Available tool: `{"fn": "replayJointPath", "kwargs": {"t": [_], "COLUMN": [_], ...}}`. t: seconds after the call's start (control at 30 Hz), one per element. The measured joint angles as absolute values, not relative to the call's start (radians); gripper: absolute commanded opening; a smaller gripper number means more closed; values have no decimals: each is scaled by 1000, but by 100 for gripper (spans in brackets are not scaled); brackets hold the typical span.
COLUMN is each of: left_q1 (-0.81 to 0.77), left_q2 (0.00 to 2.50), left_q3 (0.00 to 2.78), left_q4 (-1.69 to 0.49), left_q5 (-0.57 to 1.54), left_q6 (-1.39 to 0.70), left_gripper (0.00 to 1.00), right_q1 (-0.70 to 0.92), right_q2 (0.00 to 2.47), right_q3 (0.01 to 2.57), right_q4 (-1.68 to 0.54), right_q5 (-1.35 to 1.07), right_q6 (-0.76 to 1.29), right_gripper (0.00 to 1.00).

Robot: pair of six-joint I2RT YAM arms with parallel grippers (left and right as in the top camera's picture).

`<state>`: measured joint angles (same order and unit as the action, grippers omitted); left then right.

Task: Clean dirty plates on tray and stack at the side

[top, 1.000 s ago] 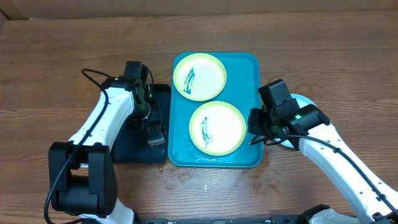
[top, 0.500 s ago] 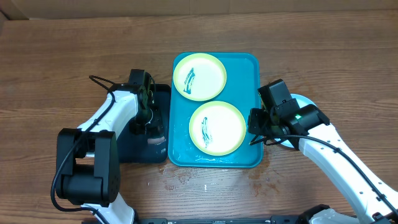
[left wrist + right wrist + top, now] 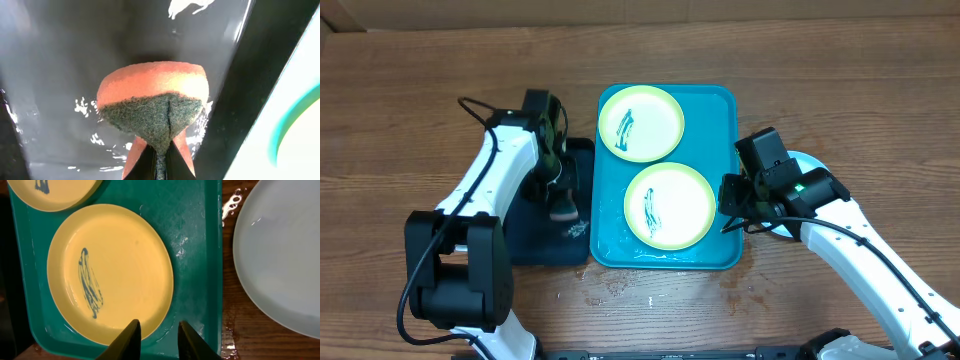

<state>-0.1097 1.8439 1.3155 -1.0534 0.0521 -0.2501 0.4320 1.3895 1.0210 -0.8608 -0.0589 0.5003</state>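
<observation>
The turquoise tray [image 3: 720, 120] holds two plates, each with a dark smear: a far one [image 3: 640, 122] and a near one [image 3: 668, 205]. The right wrist view shows the near plate [image 3: 125, 265] and a third, whitish plate [image 3: 280, 255] on the wood to the right of the tray [image 3: 195, 230]. My right gripper [image 3: 159, 340] is open at the tray's right edge, one finger over the near plate's rim and the other over bare tray. My left gripper [image 3: 160, 167] is shut on an orange sponge [image 3: 152, 95] with a green scouring face, above the black tray [image 3: 60, 75].
The small black tray [image 3: 535, 230] lies against the turquoise tray's left side and looks wet. Water has pooled on the wood by the turquoise tray's right rim [image 3: 230, 202]. Bare wooden table [image 3: 420, 100] lies all around.
My left gripper has shut on the sponge over the black tray, and the left arm has shifted a little. The right arm and the plates have not moved.
</observation>
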Motion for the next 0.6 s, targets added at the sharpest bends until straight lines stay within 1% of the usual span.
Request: {"fn": "replayJointPath", "kwargs": {"t": [0.1, 0.4, 0.6], "left_q1": [-112, -167, -167], "left_q2": [1844, 1832, 1813], "left_q3": [1299, 1097, 1073], "left_q4": [-1017, -769, -767], "left_q5": [44, 35, 37], "left_q6": [-232, -233, -233], "left_gripper": [4, 4, 4], "right_q1": [432, 432, 432], "right_q2": [1390, 1390, 1390], "right_q3": [1021, 1021, 1021], "right_q4": [-857, -853, -837], "right_q5": [-59, -59, -54], "right_q6": [500, 500, 500], "right_gripper": [27, 27, 27]}}
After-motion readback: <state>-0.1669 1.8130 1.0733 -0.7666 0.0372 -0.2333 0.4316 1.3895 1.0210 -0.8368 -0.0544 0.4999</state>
